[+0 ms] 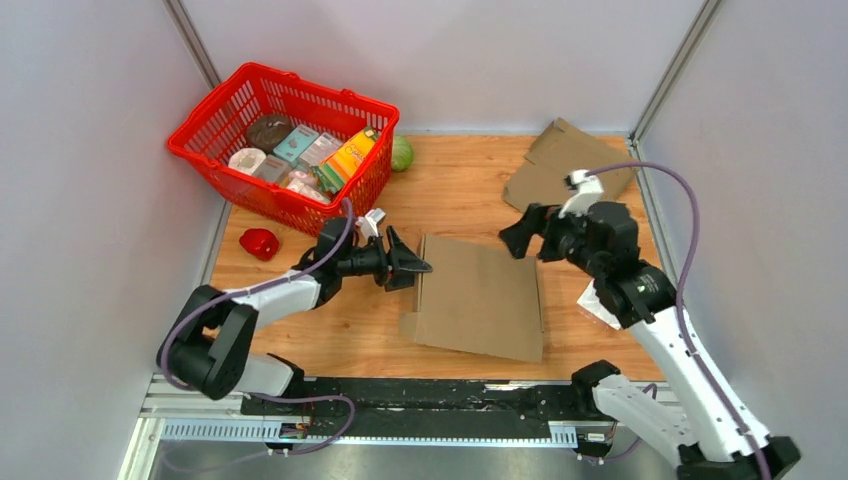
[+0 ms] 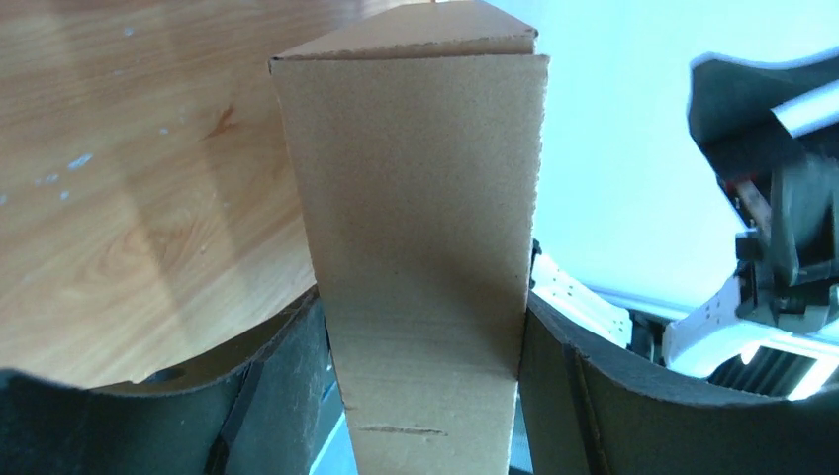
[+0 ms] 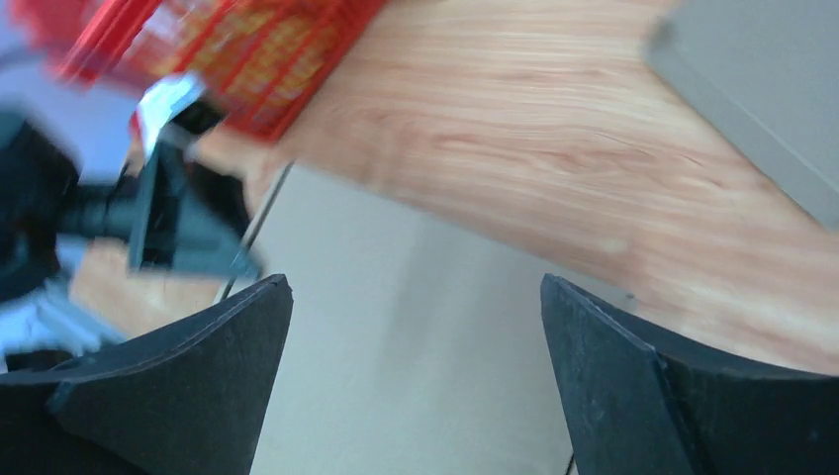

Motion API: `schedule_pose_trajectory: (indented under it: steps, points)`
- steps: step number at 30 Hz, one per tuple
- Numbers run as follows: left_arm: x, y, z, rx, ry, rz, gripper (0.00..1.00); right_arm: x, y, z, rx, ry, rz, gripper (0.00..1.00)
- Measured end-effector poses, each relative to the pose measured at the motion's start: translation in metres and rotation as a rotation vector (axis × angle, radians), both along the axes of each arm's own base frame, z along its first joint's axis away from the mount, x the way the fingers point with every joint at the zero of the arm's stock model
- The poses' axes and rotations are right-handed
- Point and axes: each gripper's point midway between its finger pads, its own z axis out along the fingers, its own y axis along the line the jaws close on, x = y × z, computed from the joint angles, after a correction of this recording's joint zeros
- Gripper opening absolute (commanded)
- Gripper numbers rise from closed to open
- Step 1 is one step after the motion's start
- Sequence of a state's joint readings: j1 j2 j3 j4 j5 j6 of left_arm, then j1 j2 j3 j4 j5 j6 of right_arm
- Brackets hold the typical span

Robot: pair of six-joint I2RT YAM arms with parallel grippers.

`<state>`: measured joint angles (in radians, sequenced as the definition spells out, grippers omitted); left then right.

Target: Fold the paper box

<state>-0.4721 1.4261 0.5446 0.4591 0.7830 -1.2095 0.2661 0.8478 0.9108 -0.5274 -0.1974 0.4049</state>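
I am a pair of arms at the near edge of a wooden tabletop [image 1: 460, 190], seen from above. A brown paper box [image 1: 485, 295] lies in the middle of the tabletop, between my two arms, mostly flat, with its left edge turned up a little. My left end effector [image 1: 412, 266] reaches in from the left and sits at that left edge. It holds the box: in my left wrist view a tall cardboard panel stands between my dark fingers [image 2: 287, 396], fills the gap, and touches both sides, so the jaws stand fairly wide around it. My right end effector [image 1: 517, 237] hangs over the far right corner of the box. Its jaws are spread wide and hold nothing. In my right wrist view, which is blurred, the two black fingers [image 3: 178, 396] stand well apart, with the pale box surface below them and bare wood beyond. At the back left of the tabletop is a red plastic basket [image 1: 290, 210] filled with small packets and cartons. A green round thing [image 1: 402, 153] rests just beside the basket's right end. A small red thing [image 1: 259, 243] lies on the wood near the basket's front, to the left of my left arm. A flat cardboard sheet [image 1: 560, 165] lies at the back right, apart from the box.
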Motion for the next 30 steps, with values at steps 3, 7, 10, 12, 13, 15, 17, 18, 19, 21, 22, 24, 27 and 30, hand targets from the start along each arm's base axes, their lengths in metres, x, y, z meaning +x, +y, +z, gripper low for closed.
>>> schedule_pose_trajectory:
  steps: [3, 7, 10, 12, 13, 15, 17, 18, 19, 21, 22, 24, 27, 30]
  points:
    - [-0.003, 0.016, 0.009, 0.020, 0.048, 0.038, 0.28, -0.044, 0.067, 0.018, -0.134, -0.130, 0.299, 1.00]
    - [-0.015, 0.032, 0.004, 0.037, 0.185, 0.078, 0.26, -0.129, 0.131, -0.006, -0.333, -0.247, 0.699, 1.00]
    - [-0.025, 0.045, -0.007, 0.046, 0.315, 0.130, 0.26, -0.172, 0.148, -0.019, -0.463, -0.365, 0.867, 1.00]
    - [-0.034, 0.053, -0.012, 0.049, 0.388, 0.157, 0.26, -0.185, 0.153, -0.024, -0.538, -0.435, 0.908, 1.00]
    - [-0.037, 0.055, -0.012, 0.047, 0.406, 0.163, 0.26, -0.187, 0.155, -0.026, -0.565, -0.458, 0.915, 1.00]
    - [-0.040, 0.057, -0.008, 0.044, 0.417, 0.167, 0.26, -0.193, 0.162, -0.033, -0.636, -0.523, 0.926, 1.00]
    - [-0.044, 0.059, -0.006, 0.045, 0.424, 0.165, 0.25, -0.192, 0.168, -0.041, -0.712, -0.570, 0.909, 1.00]
    - [-0.045, 0.059, -0.006, 0.047, 0.432, 0.164, 0.25, -0.190, 0.172, -0.046, -0.757, -0.593, 0.895, 1.00]
    - [-0.047, 0.060, -0.006, 0.050, 0.437, 0.162, 0.25, -0.187, 0.176, -0.049, -0.796, -0.613, 0.879, 1.00]
    - [-0.051, 0.061, -0.006, 0.057, 0.449, 0.156, 0.25, -0.180, 0.181, -0.059, -0.866, -0.639, 0.852, 1.00]
    - [-0.052, 0.061, -0.005, 0.057, 0.450, 0.154, 0.25, -0.177, 0.182, -0.063, -0.896, -0.647, 0.841, 1.00]
    - [-0.054, 0.062, -0.003, 0.055, 0.447, 0.154, 0.25, -0.172, 0.185, -0.071, -0.954, -0.661, 0.827, 1.00]
    - [-0.056, 0.063, 0.000, 0.053, 0.437, 0.161, 0.25, -0.169, 0.191, -0.077, -0.983, -0.679, 0.814, 1.00]
    - [-0.057, 0.064, -0.001, 0.052, 0.442, 0.165, 0.25, -0.167, 0.194, -0.083, -1.012, -0.684, 0.803, 1.00]
